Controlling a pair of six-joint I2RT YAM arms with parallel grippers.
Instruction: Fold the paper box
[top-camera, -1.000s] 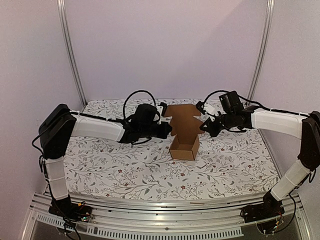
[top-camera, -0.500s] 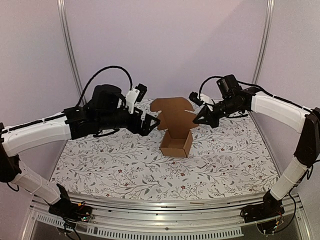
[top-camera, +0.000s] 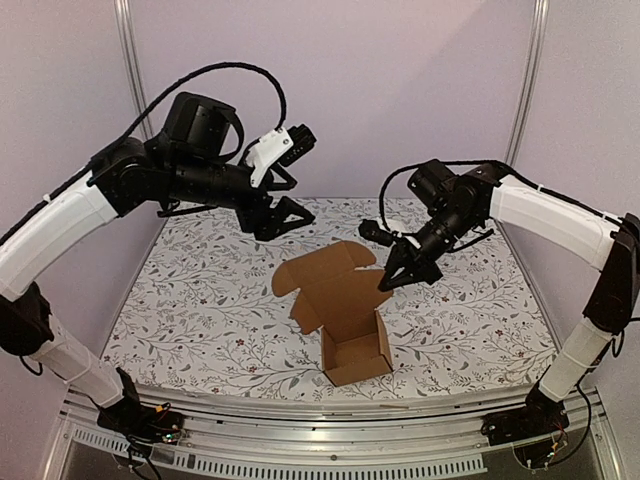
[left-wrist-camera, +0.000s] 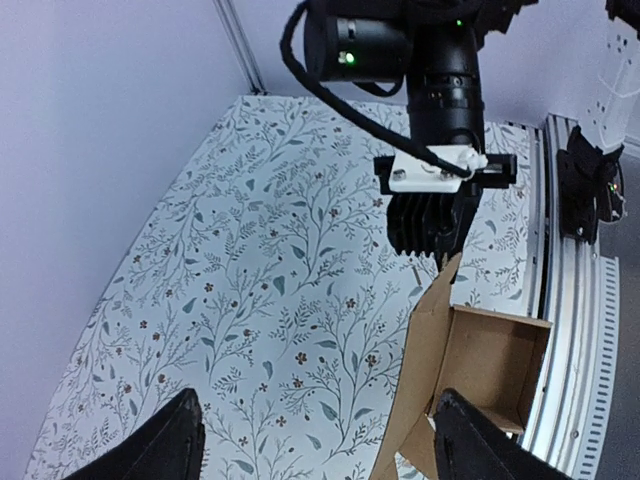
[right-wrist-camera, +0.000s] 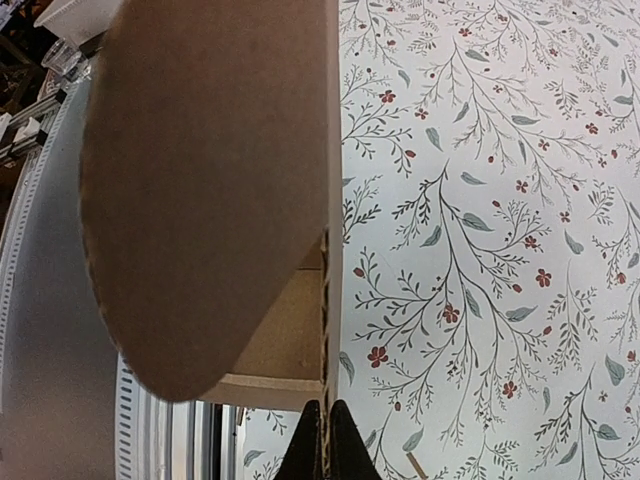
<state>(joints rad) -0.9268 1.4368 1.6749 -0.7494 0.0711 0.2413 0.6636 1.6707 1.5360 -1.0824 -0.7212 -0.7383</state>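
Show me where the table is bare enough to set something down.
Widest: the floral table left of the paper box, to its left edge. Also the near-right stretch between box and right edge. Crowded: around the raised lid, which the right hand pinches; the left hand hangs open above the far side.

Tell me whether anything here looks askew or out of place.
The paper box sits turned at an angle, close to the near edge of the table. Its lid stands open and leans, pinched at its rim by the right gripper. The left gripper hangs open above, holding nothing.
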